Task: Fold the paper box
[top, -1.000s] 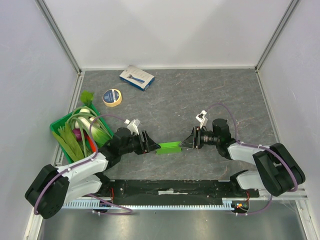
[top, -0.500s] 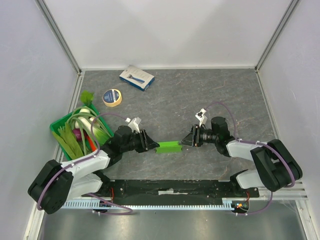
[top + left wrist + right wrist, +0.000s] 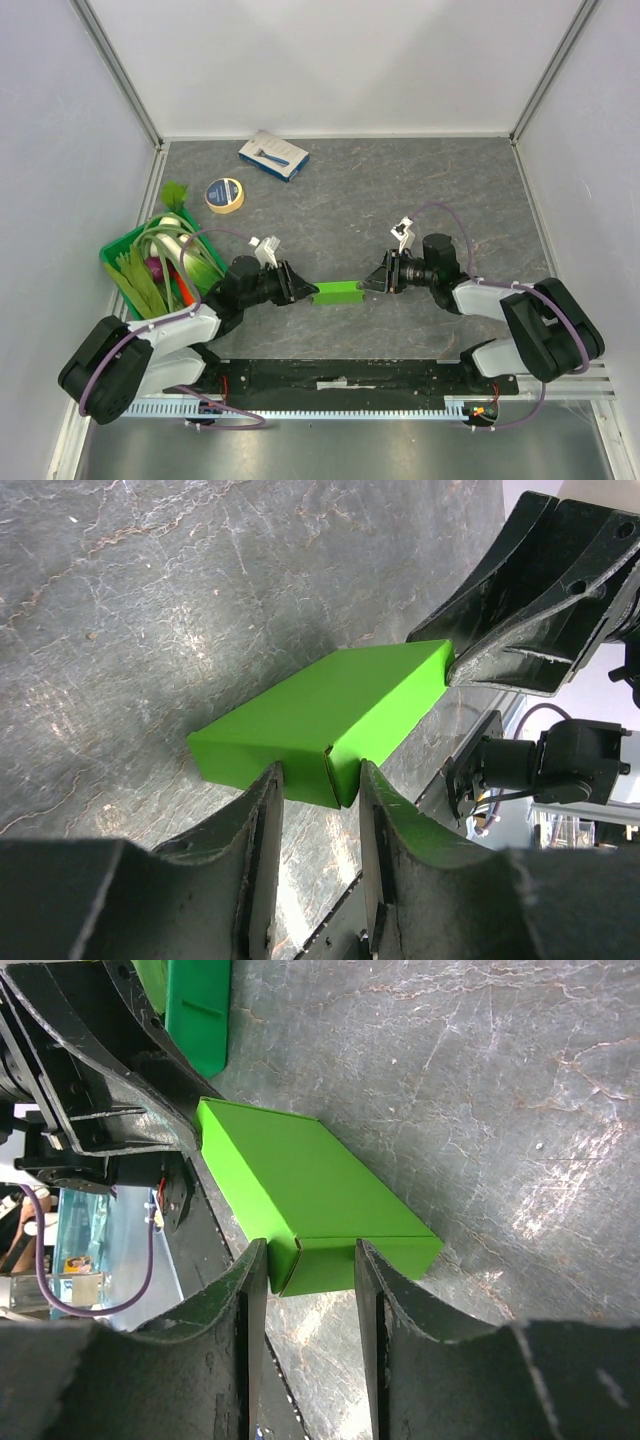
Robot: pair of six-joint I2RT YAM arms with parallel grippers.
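Lying flat & closed on the grey table (image 3: pixel 400 190), the paper box (image 3: pixel 336 292) sat between the 2 grippers. L gripper (image 3: pixel 303 290) met its left end, R gripper (image 3: pixel 373 283) its right end. Both had fingers narrowly parted at a box corner; couldn't tell if clamped. Green crate (image 3: pixel 108 262) w/ veg stood further left.

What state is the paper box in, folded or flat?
Folded: the paper box is a closed rectangular block lying on the table, no loose flaps showing.
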